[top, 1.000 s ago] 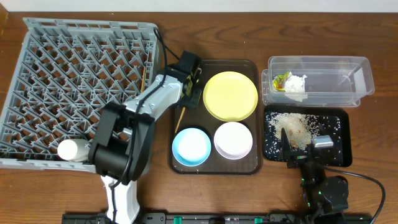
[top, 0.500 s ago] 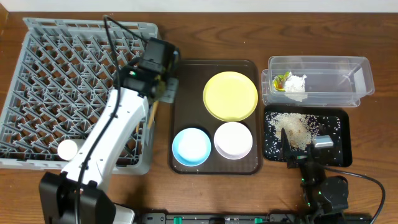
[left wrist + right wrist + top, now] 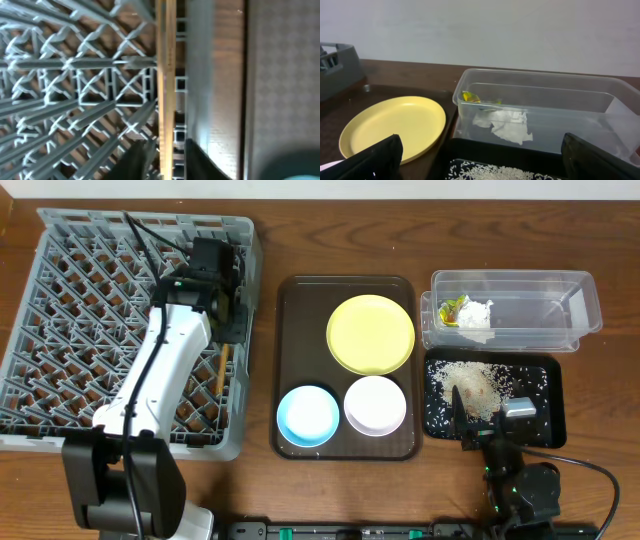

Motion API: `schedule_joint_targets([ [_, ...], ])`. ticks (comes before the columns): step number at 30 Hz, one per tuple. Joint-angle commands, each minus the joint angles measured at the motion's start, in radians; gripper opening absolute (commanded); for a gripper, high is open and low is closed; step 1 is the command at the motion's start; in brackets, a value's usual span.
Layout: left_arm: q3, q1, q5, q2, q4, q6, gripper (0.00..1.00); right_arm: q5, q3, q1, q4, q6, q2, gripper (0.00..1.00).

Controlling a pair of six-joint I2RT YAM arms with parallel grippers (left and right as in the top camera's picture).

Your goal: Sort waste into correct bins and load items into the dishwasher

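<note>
**Chopstick reaches the rack**

Within the last second the left hand [image 3: 169, 156] has carried a wooden chopstick [image 3: 222, 366] off the brown serving tray [image 3: 298, 330] and leftward to the grey dish rack [image 3: 80, 300]. The stick now lies among the pegs by its right edge, joining a white cup and another chopstick already loaded. The yellow plate [image 3: 370, 333], light blue bowl [image 3: 308, 415] and white bowl [image 3: 375, 404] wait on the tray. The left hand has just parted a little: its fingers [image 3: 142, 159] flank the sticks, seemingly letting go. The right hand [image 3: 488, 415], spread wide and empty, rests by the black tray [image 3: 550, 395].
</note>
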Motion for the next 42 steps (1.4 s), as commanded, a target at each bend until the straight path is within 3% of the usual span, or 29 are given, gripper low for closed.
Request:
schedule_joint_targets([
  [1,-0.002,-0.001,0.028,0.003,-0.007,0.012,0.36,-0.002,-0.003,-0.011,-0.003,-0.011,-0.004,0.99],
  [6,0.075,-0.042,0.119,-0.045,-0.070,-0.033,0.38,-0.002,-0.003,-0.011,-0.003,-0.011,-0.004,0.99],
  [12,0.096,-0.195,0.330,-0.119,-0.046,-0.093,0.41,-0.002,-0.003,-0.011,-0.003,-0.011,-0.004,0.99],
  [23,-0.014,-0.512,0.266,-0.011,0.040,-0.207,0.41,-0.002,-0.003,-0.011,-0.003,-0.011,-0.004,0.99],
  [30,-0.014,-0.522,0.092,0.073,0.166,-0.411,0.44,-0.002,-0.003,-0.011,-0.003,-0.011,-0.004,0.99],
  [33,-0.014,-0.507,0.120,0.109,0.198,-0.467,0.44,-0.002,-0.003,-0.011,-0.003,-0.011,-0.004,0.99],
  [37,-0.014,-0.505,0.264,0.116,0.161,-0.453,0.44,-0.002,-0.003,-0.011,-0.003,-0.011,-0.004,0.99],
  [42,-0.014,-0.532,0.322,0.114,0.071,-0.311,0.44,-0.002,-0.003,-0.011,-0.003,-0.011,-0.004,0.99],
])
